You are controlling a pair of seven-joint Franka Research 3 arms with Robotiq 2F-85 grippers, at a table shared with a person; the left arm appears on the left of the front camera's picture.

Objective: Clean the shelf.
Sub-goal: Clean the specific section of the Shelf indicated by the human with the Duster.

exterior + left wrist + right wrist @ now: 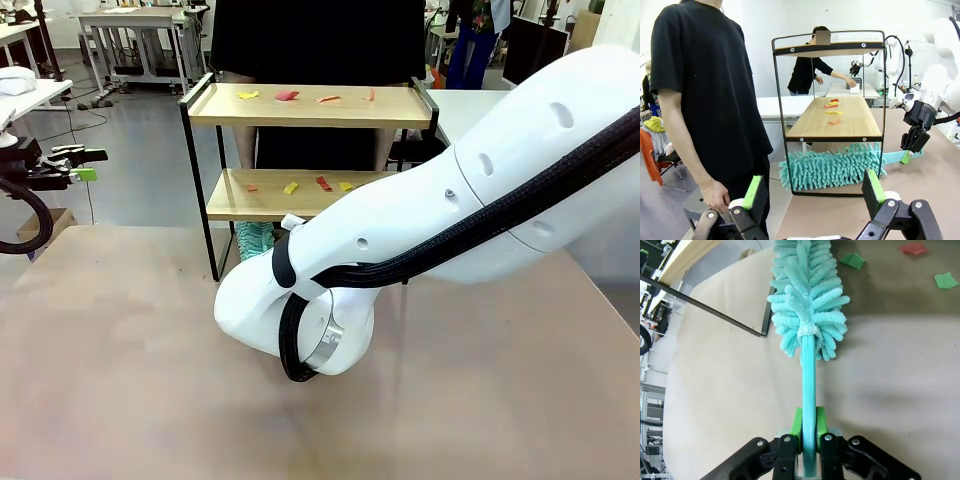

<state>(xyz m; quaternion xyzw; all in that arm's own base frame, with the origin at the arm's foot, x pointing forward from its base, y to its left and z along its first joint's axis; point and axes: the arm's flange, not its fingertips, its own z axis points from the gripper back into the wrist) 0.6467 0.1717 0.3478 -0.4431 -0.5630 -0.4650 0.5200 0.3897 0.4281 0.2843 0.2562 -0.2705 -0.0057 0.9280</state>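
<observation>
Shelf (310,105) carries paper scraps (287,96); right gripper (808,424) clamps the teal duster (807,295) by its handle, left gripper (813,182) gapes empty.

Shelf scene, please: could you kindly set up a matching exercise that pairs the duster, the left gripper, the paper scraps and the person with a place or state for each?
Column one:
1. duster
2. left gripper
3. paper scraps
4. person

Column two:
A. lying on the boards of the shelf
B. open, holding nothing
C. standing by the shelf
D. gripped by its handle in the right gripper

Pairs: 1-D, 2-B, 3-A, 4-C
</observation>
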